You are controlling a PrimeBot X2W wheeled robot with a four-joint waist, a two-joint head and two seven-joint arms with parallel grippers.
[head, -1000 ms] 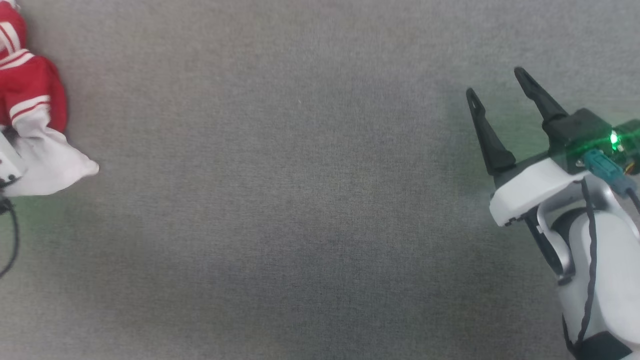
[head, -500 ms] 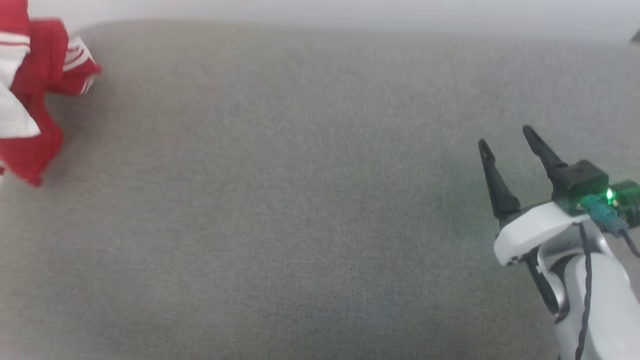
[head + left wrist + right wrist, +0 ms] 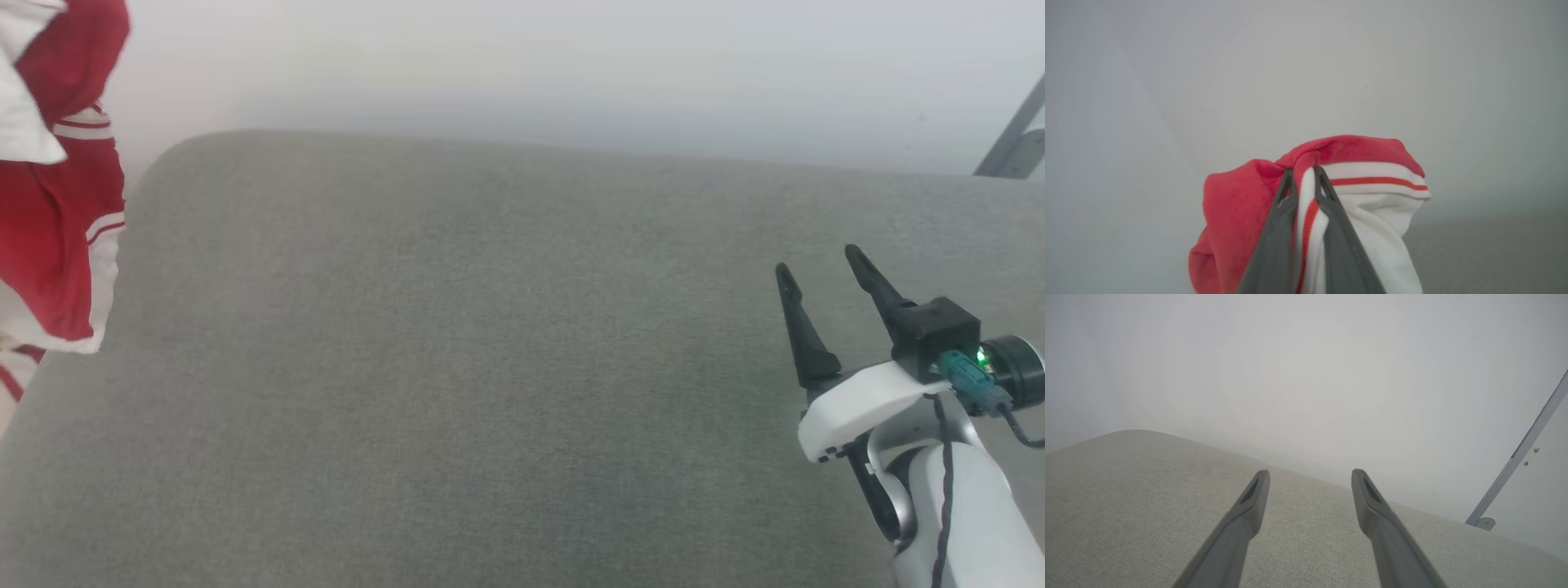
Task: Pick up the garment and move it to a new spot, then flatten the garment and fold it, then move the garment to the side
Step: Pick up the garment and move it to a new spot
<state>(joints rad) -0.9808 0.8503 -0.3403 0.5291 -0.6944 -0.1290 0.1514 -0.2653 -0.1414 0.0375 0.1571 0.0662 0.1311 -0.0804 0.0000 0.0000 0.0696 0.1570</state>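
Garment [image 3: 57, 204] lifted since a second ago, now dangling at far left by the edge of the grey cushion [image 3: 490, 367], striped trim [image 3: 1376, 181] pinched in the clamped left gripper [image 3: 1303, 169], right gripper [image 3: 816, 259] spread and empty, so pickup looking done, relocation next.

Before me, a broad grey woven-fabric cushioned surface [image 3: 490, 367]: flat top, rounded far-left corner, soft curved far edge. Weave fine and even throughout.
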